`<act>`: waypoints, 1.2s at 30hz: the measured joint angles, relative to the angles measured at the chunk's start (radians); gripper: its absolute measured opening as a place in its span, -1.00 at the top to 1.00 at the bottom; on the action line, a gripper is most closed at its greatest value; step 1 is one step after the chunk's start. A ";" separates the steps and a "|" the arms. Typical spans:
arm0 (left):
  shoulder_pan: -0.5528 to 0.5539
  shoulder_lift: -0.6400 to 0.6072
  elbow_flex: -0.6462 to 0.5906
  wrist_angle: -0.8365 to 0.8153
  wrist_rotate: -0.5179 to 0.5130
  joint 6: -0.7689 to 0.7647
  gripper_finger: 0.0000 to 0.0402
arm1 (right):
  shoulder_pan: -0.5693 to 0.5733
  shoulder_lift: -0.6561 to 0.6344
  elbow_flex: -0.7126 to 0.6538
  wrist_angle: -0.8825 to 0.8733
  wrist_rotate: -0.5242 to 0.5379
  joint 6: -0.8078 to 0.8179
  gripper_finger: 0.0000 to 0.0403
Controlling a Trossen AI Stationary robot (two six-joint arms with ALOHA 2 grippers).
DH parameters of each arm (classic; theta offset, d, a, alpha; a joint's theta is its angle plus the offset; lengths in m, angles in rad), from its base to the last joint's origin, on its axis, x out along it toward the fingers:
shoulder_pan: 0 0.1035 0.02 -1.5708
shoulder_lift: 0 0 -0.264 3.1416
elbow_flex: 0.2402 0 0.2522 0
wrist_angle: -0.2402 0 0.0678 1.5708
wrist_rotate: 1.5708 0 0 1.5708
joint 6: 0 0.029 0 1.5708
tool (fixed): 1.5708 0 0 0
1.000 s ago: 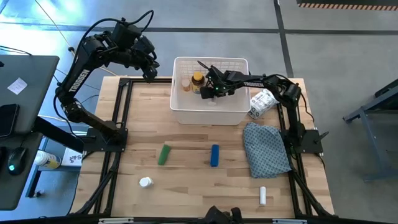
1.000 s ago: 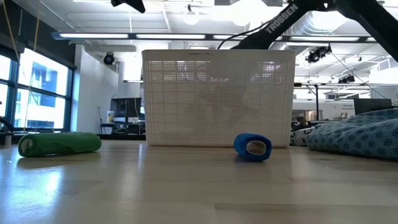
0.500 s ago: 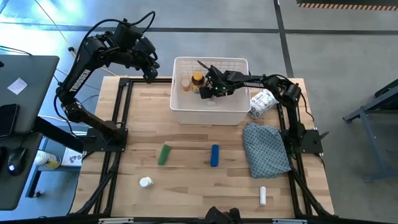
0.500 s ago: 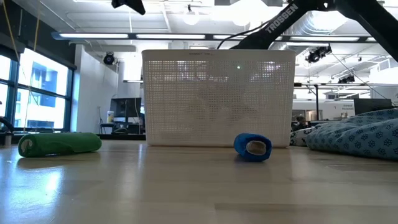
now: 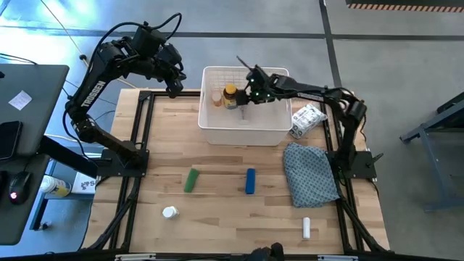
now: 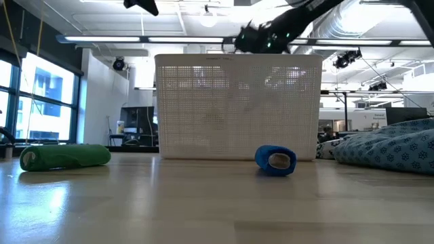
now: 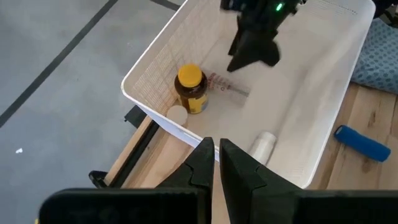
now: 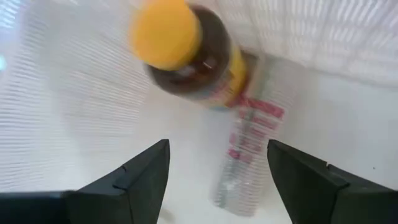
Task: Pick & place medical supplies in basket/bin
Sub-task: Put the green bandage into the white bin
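Right claw [image 5: 250, 90] is hovering inside the white lattice bin [image 5: 245, 132], its fingers spread wide and gripping nothing. Directly beneath it, in the right wrist view, are lying the amber bottle with yellow cap [image 8: 189, 53] and a clear tube with red print [image 8: 244, 155], the two touching at the bin's far wall. The left wrist view is also showing a small white cap or bottle [image 7: 177, 114] just beside the amber bottle and a white cylinder [image 7: 263, 144] against the near wall.

Left claw [image 7: 213, 155] is waiting above the tabletop [image 5: 217, 196] edge just outside the bin's left far corner, its fingers nearly together with nothing between them.

Supplies not yet binned are resting on the tabletop: a green oblong piece [image 5: 191, 180] and a blue oblong piece [image 5: 250, 181] near the middle, well apart from each other; a white pill bottle [image 5: 169, 212] toward the front left; a white tube [image 5: 306, 228] toward the front right; and a crinkly white packet [image 5: 307, 119] just beside the bin's right wall, above the blue-grey patterned cloth [image 5: 310, 174].

Judged step: a deposit appears complete. The next move calls for lifting the right claw clear of the rim, then reaching for a nearby item, the packet being closest.
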State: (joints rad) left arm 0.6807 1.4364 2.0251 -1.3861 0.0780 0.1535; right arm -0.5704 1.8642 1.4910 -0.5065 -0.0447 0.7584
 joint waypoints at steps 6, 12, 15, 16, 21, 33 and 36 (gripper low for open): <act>0.000 0.000 0.000 0.013 0.043 0.001 0.69 | 0.047 -0.124 0.000 -0.053 0.092 -0.038 -0.29; 0.000 0.000 0.000 0.010 0.128 0.011 0.69 | 0.114 -0.250 0.003 -0.037 0.219 0.001 -0.29; 0.000 -0.001 0.000 0.007 0.145 0.027 0.69 | 0.148 -0.282 0.000 -0.048 0.264 0.054 -0.29; 0.000 -0.001 0.000 0.007 0.148 0.026 0.69 | 0.165 -0.291 -0.001 -0.048 0.275 0.061 -0.29; 0.000 -0.001 0.000 -0.003 0.212 -0.010 0.69 | 0.255 -0.338 0.000 -0.073 0.341 0.087 -0.29; 0.000 -0.022 -0.060 -0.190 0.055 -0.280 0.69 | 0.485 -0.419 0.000 -0.190 0.297 0.036 -0.29; -0.014 -0.056 -0.119 -0.186 0.061 -0.381 0.69 | 0.558 -0.467 -0.001 -0.313 0.311 0.050 -0.29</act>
State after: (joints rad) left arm 0.6672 1.3801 1.9065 -1.5723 0.1385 -0.2272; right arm -0.0126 1.3972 1.4902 -0.8198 0.2660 0.8082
